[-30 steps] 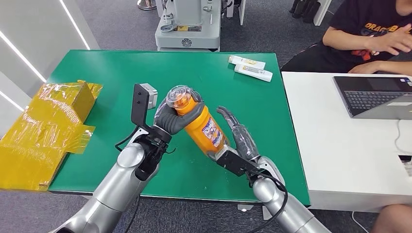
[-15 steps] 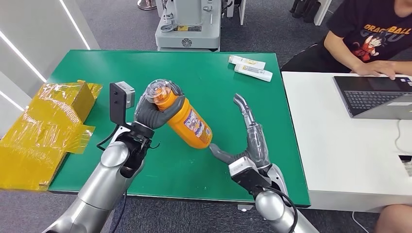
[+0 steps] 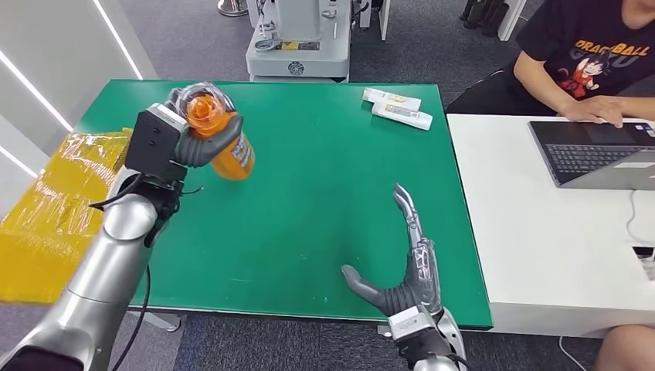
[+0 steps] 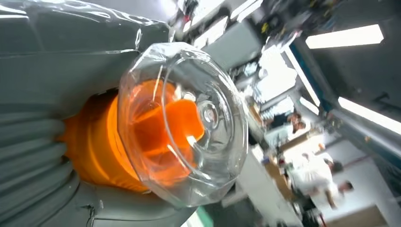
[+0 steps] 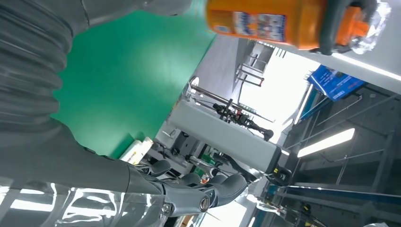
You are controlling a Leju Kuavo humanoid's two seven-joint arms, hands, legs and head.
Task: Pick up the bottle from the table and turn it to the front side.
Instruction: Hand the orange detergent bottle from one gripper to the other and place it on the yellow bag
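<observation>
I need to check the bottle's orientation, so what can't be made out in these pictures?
- Bottle label: in the head view too small to read, partly behind the left hand.
- Bottle body: in the left wrist view mostly hidden by the left hand.
- Label print: blurred in the right wrist view, bottle cut by the edge.
</observation>
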